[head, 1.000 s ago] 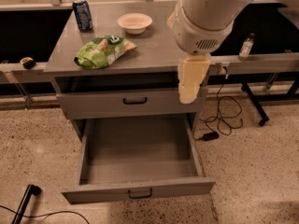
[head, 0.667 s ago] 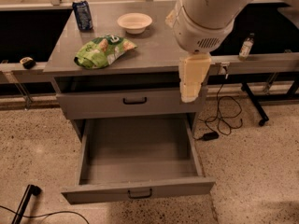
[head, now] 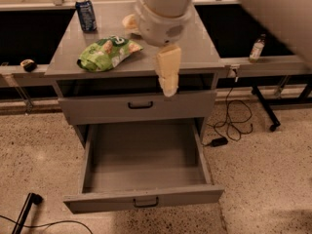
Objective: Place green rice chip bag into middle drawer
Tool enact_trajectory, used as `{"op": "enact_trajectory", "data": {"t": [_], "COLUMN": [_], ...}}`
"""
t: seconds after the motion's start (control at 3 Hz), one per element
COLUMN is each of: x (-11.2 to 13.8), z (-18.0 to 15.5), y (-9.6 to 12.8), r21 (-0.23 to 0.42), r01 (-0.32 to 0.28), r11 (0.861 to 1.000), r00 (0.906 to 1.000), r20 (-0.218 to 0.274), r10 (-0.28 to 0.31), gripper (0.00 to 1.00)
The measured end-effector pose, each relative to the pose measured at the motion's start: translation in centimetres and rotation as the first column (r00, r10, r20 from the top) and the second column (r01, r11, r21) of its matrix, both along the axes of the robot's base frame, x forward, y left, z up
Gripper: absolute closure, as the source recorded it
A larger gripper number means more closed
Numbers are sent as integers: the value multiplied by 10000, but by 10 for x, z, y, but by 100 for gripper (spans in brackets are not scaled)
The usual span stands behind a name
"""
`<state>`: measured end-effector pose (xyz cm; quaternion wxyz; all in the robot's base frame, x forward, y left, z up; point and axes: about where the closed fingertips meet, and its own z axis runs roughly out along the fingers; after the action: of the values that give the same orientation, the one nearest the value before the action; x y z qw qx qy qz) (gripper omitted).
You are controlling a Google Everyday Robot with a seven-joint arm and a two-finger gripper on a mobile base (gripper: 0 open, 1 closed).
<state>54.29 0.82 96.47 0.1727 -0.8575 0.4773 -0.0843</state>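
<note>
Pickup looks pending: the gripper (head: 168,86) hangs at the cabinet top's (head: 204,50) front edge, open or closed I cannot tell, just right of the green rice chip bag (head: 106,53) lying there, while the middle drawer (head: 146,165) waits pulled out below.

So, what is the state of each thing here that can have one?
green rice chip bag: lying on cabinet top, not held
middle drawer: pulled open, nothing inside
upper drawer: shut
blue can: upright on cabinet top
bottle: upright, right of cabinet
gripper: over cabinet's front edge, right of bag, apart from it
</note>
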Motion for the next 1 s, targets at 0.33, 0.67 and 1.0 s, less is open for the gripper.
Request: {"op": "enact_trajectory", "data": {"t": [0.33,0.67,1.0], "x": [21,22,22], "z": [-10,-10,-10], "y": [37,40,40], "r21": [-1121,-1510,-1490], "r01": [-2204,-3067,-3051], "r11": [9690,9398,9406], "r00": [9730,9462,9468], "r20": [442,587,589], "r10": [2264,3182,3164], "gripper": [0,0,0]}}
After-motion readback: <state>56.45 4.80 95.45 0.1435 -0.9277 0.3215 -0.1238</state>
